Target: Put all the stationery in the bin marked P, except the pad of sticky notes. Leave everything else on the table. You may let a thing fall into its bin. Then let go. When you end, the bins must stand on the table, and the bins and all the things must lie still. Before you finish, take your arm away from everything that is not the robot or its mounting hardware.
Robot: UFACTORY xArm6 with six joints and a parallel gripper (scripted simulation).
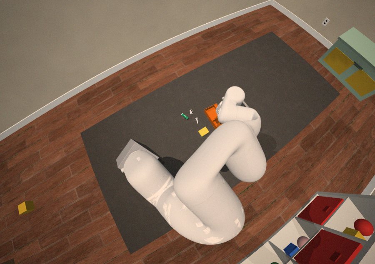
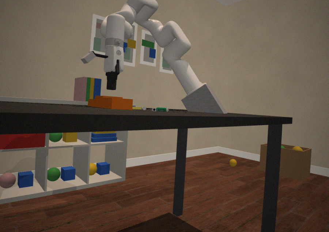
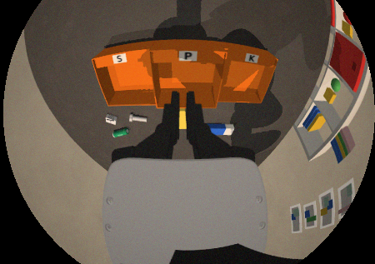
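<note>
The orange bin (image 3: 183, 72) has three compartments marked S, P and K; it also shows in the top view (image 1: 212, 115) and the side view (image 2: 111, 102). My gripper (image 3: 182, 102) is partly open with nothing in it, and it hangs above the near wall of compartment P, clear of the bin in the side view (image 2: 111, 85). On the table near the bin lie a blue and white eraser (image 3: 221, 129), a yellow sticky-note pad (image 1: 203, 131), a green battery (image 1: 184, 116), a bolt (image 1: 196, 120) and a small white item (image 1: 191, 111). The pad shows through the gap between my fingers.
My arm hides the eraser and most of the bin in the top view. The robot base (image 1: 133, 151) stands on the table near the front edge. A stack of coloured books (image 2: 87, 88) shows behind the bin in the side view.
</note>
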